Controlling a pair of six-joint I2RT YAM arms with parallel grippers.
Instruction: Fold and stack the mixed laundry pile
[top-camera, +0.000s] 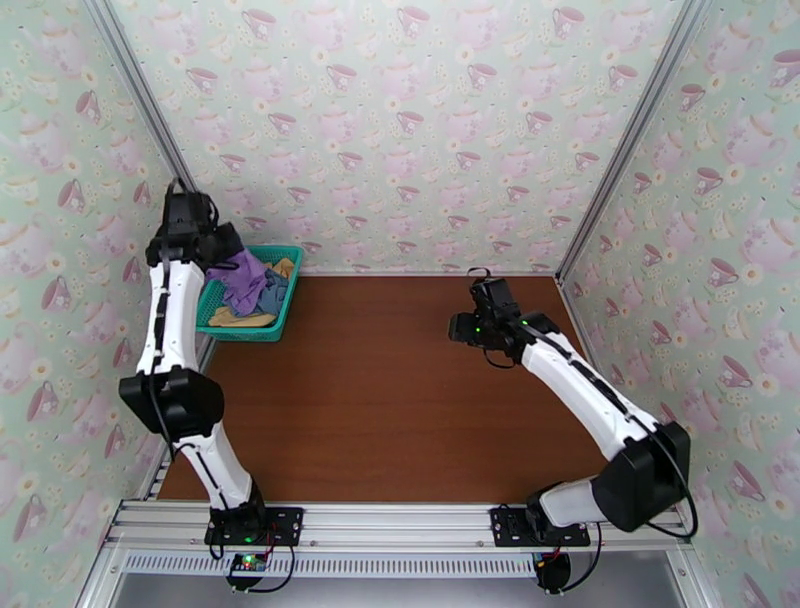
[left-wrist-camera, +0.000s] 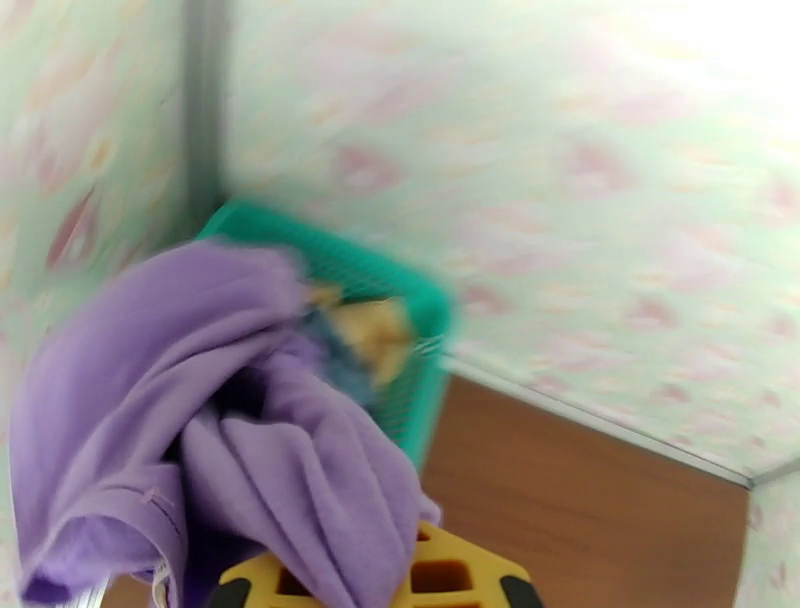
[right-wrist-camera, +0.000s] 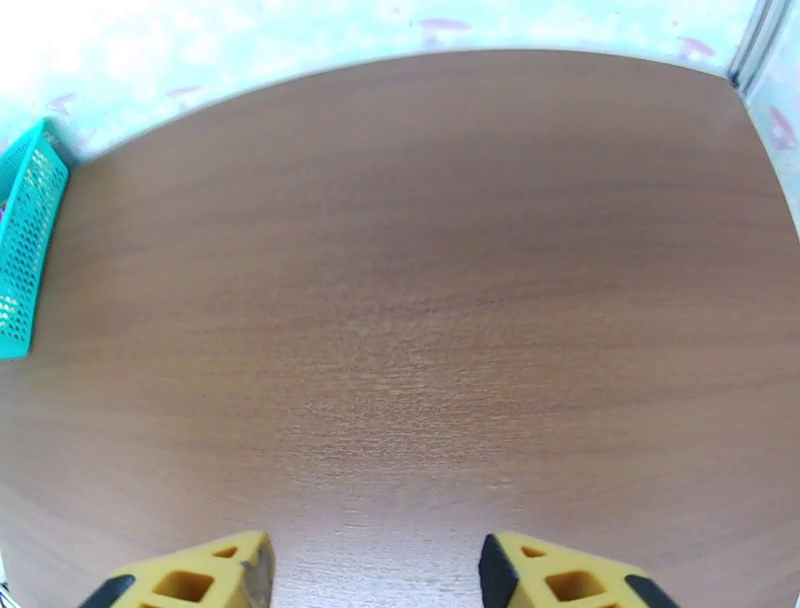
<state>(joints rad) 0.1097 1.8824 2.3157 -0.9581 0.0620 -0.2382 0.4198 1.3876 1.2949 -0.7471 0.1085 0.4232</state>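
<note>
Now: my left gripper (top-camera: 222, 256) clamps shirt (left-wrist-camera: 250, 400) over basket (top-camera: 245, 335); my right gripper (right-wrist-camera: 372, 575) parted, empty
Next: spread shirt on table (right-wrist-camera: 400, 300)

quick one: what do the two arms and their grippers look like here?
Left arm and right arm: white links, bulky black joint housings, thin black cables along them, black base plates. Green lights on the right wrist. Fingers are yellow plastic with cut-out holes and black edges.
</note>
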